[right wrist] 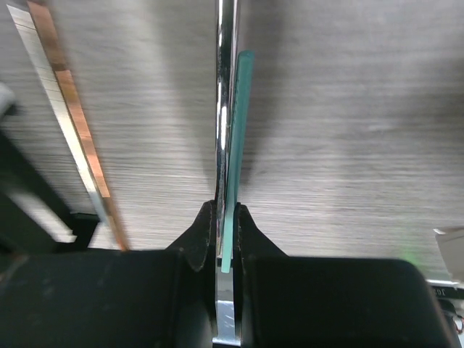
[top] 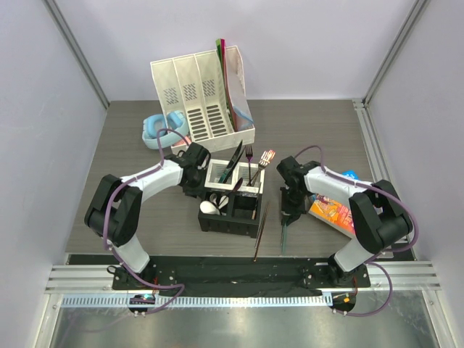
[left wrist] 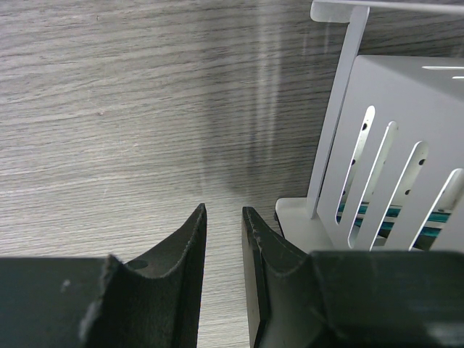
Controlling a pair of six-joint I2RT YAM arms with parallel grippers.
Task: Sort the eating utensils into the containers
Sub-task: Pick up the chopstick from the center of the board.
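Right, my right gripper is clenched on the slim teal and metal utensils, right of the caddy, with a brown chopstick lying between them. My left gripper stands part-open and empty at the caddy's left.

Caddy white-and-black; table grey woodgrain; utensil teal.

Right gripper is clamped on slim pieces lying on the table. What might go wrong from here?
1. The right gripper is shut on two things at once, a metal piece and a teal piece. One may slip out on lifting, or both may land in one cell.
2. The chopsticks lie close beside them and could get knocked.
3. The caddy already holds upright utensils that could snag the drop.
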